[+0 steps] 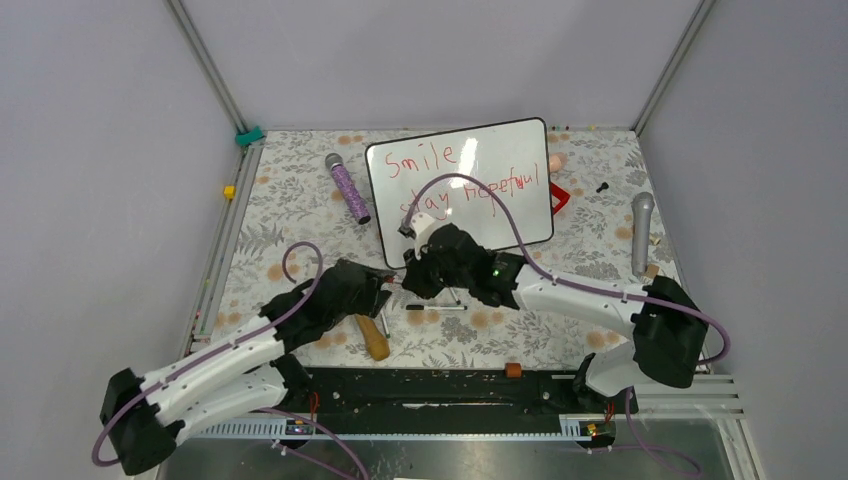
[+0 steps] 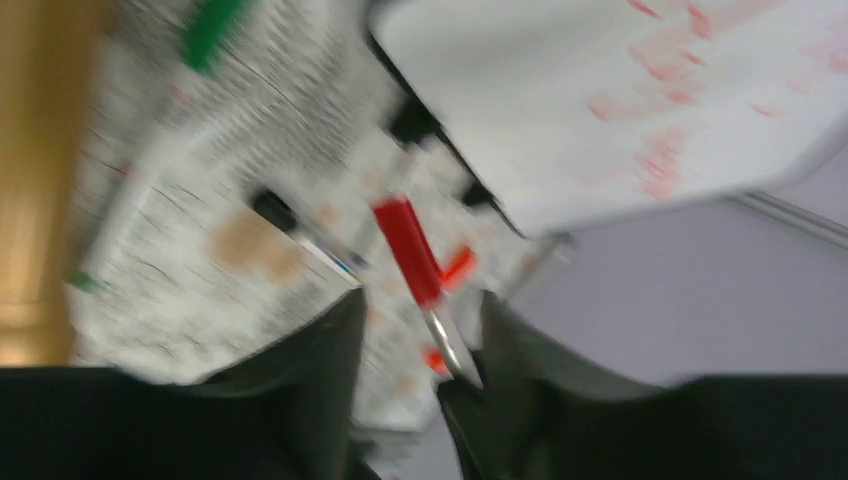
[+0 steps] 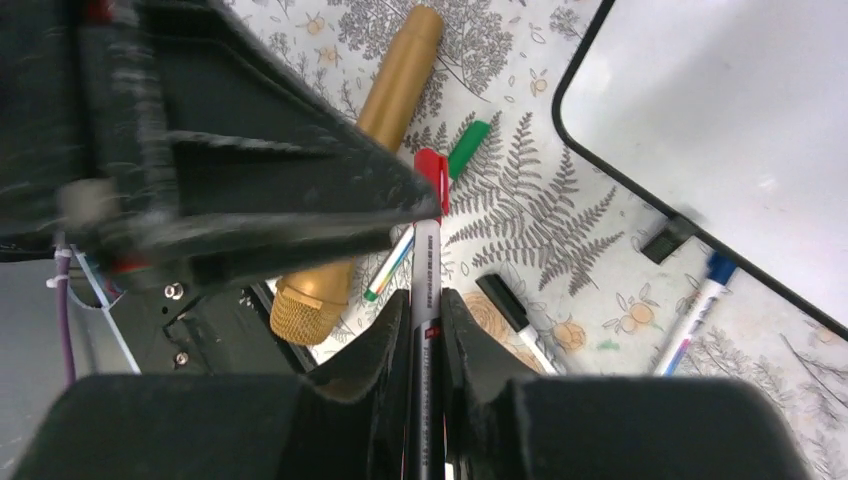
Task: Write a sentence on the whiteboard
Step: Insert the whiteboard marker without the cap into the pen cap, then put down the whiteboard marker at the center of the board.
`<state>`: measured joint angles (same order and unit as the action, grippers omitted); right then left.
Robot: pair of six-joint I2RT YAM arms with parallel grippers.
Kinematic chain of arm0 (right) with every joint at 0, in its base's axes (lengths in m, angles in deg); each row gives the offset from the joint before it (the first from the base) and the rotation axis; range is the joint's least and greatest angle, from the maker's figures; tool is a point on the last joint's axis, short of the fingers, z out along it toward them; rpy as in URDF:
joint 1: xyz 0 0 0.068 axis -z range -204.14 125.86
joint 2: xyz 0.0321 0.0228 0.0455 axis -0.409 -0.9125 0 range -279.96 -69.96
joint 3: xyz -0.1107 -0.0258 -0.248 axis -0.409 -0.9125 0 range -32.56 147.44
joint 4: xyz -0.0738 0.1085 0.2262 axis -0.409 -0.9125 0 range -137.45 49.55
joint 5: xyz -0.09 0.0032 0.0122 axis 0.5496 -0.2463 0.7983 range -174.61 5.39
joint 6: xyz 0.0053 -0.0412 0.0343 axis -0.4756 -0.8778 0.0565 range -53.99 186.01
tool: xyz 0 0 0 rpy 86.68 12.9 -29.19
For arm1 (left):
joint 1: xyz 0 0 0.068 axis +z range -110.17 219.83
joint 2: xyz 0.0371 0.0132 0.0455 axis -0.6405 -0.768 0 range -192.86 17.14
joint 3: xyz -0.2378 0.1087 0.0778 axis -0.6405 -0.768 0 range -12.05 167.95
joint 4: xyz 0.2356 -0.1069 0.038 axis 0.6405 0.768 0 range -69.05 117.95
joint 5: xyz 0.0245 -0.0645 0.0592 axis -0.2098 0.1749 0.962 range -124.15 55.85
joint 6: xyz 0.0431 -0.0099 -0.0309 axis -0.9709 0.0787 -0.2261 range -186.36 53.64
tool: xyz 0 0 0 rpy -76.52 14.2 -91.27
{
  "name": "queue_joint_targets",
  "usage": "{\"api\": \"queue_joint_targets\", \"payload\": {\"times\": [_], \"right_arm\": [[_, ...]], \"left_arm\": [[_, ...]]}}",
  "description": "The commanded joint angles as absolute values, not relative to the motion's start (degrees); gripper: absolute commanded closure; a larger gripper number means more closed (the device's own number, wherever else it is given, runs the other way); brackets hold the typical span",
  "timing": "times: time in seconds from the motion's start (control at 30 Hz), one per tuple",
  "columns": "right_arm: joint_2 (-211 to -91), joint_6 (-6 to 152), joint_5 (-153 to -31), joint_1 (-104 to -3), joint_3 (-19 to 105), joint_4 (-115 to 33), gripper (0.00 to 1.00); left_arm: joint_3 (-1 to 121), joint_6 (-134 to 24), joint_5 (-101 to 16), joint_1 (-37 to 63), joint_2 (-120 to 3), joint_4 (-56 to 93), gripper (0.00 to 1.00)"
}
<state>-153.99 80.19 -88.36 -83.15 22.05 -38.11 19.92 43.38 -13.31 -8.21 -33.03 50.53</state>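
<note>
From above: the whiteboard (image 1: 520,150) sits just beyond both grippers, its near edge almost at their fingertips. The sentence (image 1: 421,158) runs across it in red, "Smile" over "stay hopeful", so the writing looks done to me. The left gripper (image 1: 385,290) and right gripper (image 1: 413,278) are nose to nose in front of the board.

Left wrist, and it's a blurry one: the jaws stand apart. A red marker (image 2: 408,250) slants out past the fingertips, its pale end close against one finger. Touching or not, I can't tell. The board fills the far side ahead.

Right wrist, much sharper: the jaws are pressed together on the marker's barrel (image 3: 425,320). The red cap points straight out and meets the tip of the other gripper. A gold microphone (image 3: 370,150) and a green cap (image 3: 467,147) lie beyond it. A black marker (image 3: 515,310) and a blue marker (image 3: 700,310) lie off to one side, by the board's corner.

Handling, as I judge it: the board is stiff, glossy and probably light on its little feet, so a hard press could make it slide. The ink will smear at a touch, so take it by the black frame. The marker is light and slick; a mid-barrel grip suits it.
</note>
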Motion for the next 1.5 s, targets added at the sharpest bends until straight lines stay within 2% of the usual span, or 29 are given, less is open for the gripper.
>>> {"api": "queue_joint_targets", "payload": {"times": [0.0,0.1,0.17,0.33,0.47,0.57,0.7,0.77,0.83,1.07,1.27,1.3,1.33,1.4,1.47], "right_arm": [[-153.6,78.2,-86.6,-81.6,33.1,-61.3,1.0],[-153.0,76.6,-87.6,-80.0,37.5,-75.5,1.0],[-152.5,75.8,-87.0,-79.2,39.7,-82.5,1.0],[-154.8,75.1,-73.4,-78.8,44.5,-99.4,1.0],[-157.8,76.1,-66.3,-78.5,45.2,-104.2,1.0],[-160.4,75.8,-68.3,-77.4,43.9,-102.2,1.0],[-166.8,74.3,-77.1,-75.0,38.8,-94.5,1.0],[-172.3,74.5,-77.3,-74.9,38.9,-94.1,1.0],[-172.8,75.9,-74.2,-74.9,38.5,-93.3,1.0],[-150.6,78.4,-72.1,-73.2,30.7,-83.4,1.0],[-142.2,79.7,-75.7,-72.1,21.0,-69.3,1.0],[-141.8,80.3,-76.6,-71.6,19.5,-67.1,0.95],[-141.5,81.0,-77.5,-70.8,18.5,-65.4,0.85],[-141.5,82.4,-78.5,-69.6,16.8,-63.0,0.52],[-141.5,83.9,-76.7,-69.0,16.1,-62.4,0.28]], "left_arm": [[20.4,36.5,-22.6,-6.5,-22.6,43.0,0.4],[20.0,30.8,-24.6,0.7,-18.0,48.4,0.25],[20.8,25.7,-24.1,3.9,-15.6,52.1,0.19],[22.3,5.2,-22.2,6.6,-14.6,49.4,0.17],[24.1,-9.6,-23.5,6.7,-16.5,46.0,0.16],[24.5,-14.8,-23.7,6.6,-16.3,44.5,0.16],[22.9,-16.6,-23.5,6.6,-13.5,42.2,0.15],[22.2,-17.2,-23.7,6.7,-13.0,42.3,0.15],[22.0,-17.3,-23.1,6.7,-12.7,43.5,0.15],[21.1,-17.3,-20.2,6.7,-10.5,45.2,0.14],[21.1,-18.4,-19.4,6.6,-10.2,43.9,0.13],[20.9,-18.7,-19.0,6.6,-10.2,43.8,0.1],[20.9,-18.5,-18.1,6.7,-10.0,44.2,0.07],[20.7,-19.0,-17.2,6.7,-9.3,44.4,0.02],[20.6,-20.1,-17.1,6.7,-8.9,44.2,0.01]]}}
